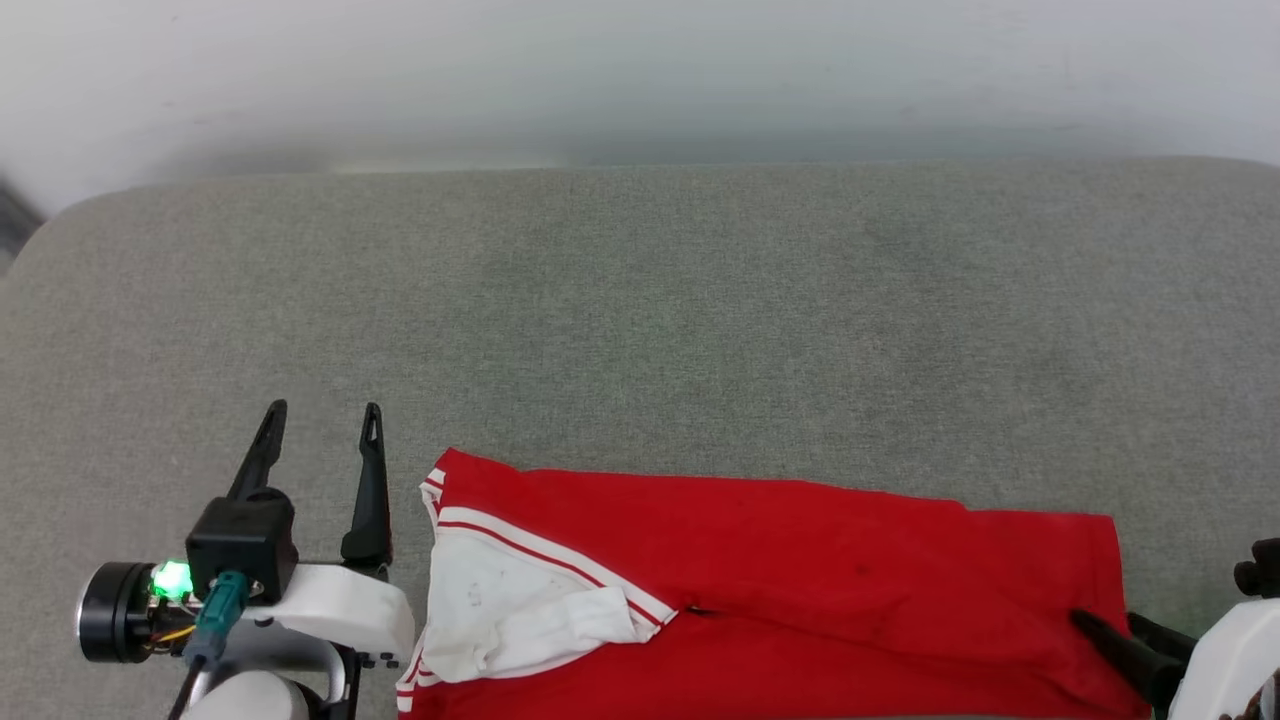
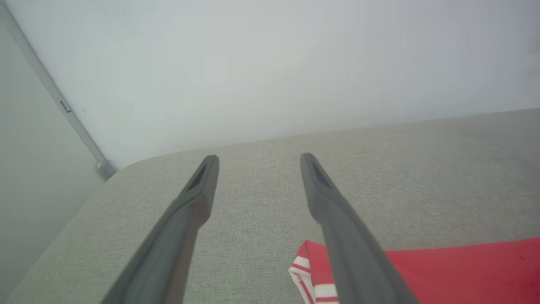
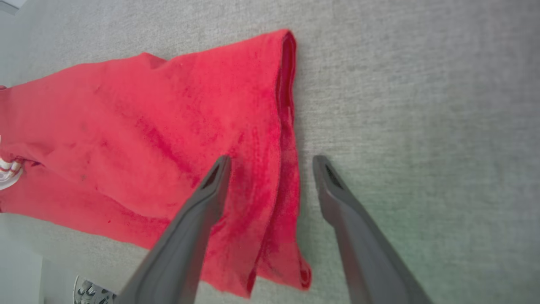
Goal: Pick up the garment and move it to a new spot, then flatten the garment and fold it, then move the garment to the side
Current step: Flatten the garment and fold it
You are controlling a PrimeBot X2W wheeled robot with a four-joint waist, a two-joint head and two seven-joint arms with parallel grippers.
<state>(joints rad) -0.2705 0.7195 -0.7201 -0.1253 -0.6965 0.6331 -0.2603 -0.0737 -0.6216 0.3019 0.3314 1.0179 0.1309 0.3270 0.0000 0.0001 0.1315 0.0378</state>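
The garment (image 1: 800, 560) lies along the bottom edge of the head view, from lower centre out to the lower right, on a grey upholstered surface (image 1: 640, 300). It is a red jersey shirt doubled over into a long band. Its white sleeve (image 1: 500, 600), edged with red-and-white stripes, lies on top at the band's left end. A pale wall (image 1: 640, 70) runs across the top of the frame.

The left gripper (image 1: 322, 415) sits at the lower left, just beside the sleeve end and apart from it. Its two dark fingers are spread wide with nothing between them. In the left wrist view, the left gripper (image 2: 258, 158) points across bare grey fabric, with the garment (image 2: 464, 270) in the lower right corner.

The right gripper (image 1: 1105, 618) shows at the lower right, its fingertips over the shirt's right end. In the right wrist view, the right gripper (image 3: 272, 159) is also spread wide and straddles the hem edge of the garment (image 3: 147, 126). One finger is over red cloth and the other over grey fabric. It grips nothing, and whether the tips touch the cloth cannot be told.
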